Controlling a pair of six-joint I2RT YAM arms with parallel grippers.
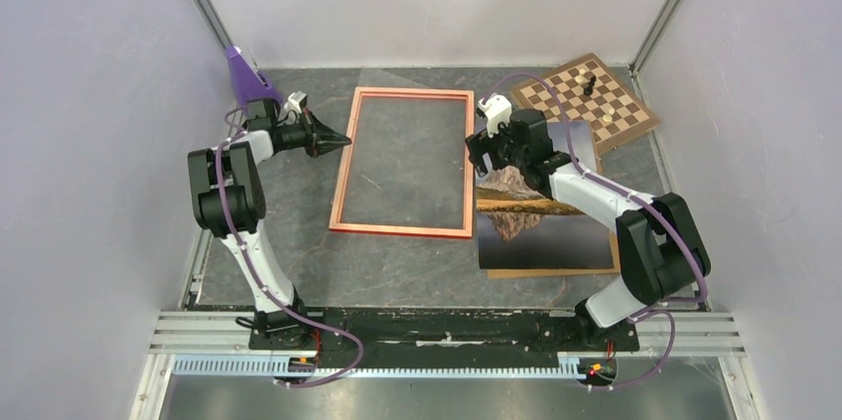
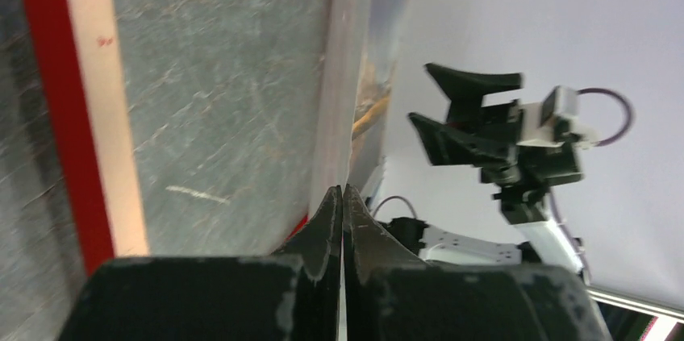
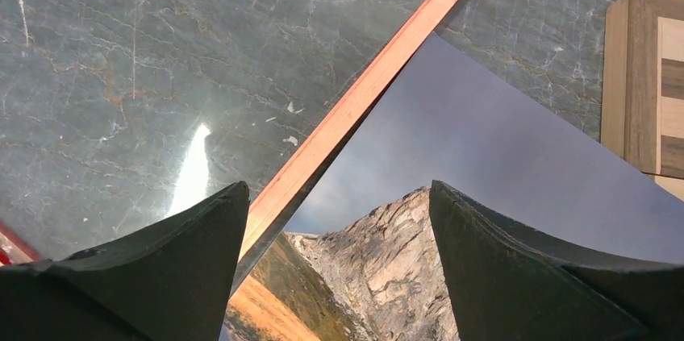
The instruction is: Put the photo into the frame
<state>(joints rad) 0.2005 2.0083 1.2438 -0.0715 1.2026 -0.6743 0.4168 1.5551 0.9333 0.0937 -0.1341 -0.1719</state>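
Photo [image 1: 546, 236] first: it lies face up on the right part of the grey table [image 1: 298, 261]. I can see the rocky mountain and the gold grass on it. It is outside the frame [image 1: 402, 230], just beside the frame's right side. A brown board [image 1: 556, 272] peeks out from under the photo at the near edge.

The frame lies flat in the middle of the table. Inside it I see only the grey table.

My right gripper [image 1: 481, 160] is over the far left part of the photo, close to the frame's right side. Its two fingers are wide apart and nothing is between them. From the right wrist camera, one finger [image 3: 161, 268] sits over the table and the frame rail [image 3: 363, 95]. The other finger [image 3: 532, 268] sits over the photo's grey sky [image 3: 484, 139]. I cannot tell if the fingers touch the photo.

My left gripper [image 1: 341, 140] is pressed tight together and holds nothing. Its tip is right by the frame's left side, near the far end. I cannot tell if it touches the frame.

A chessboard [image 1: 596, 102] with a few chess pieces [image 1: 590, 82] lies in the far right corner, partly under the photo's far edge.
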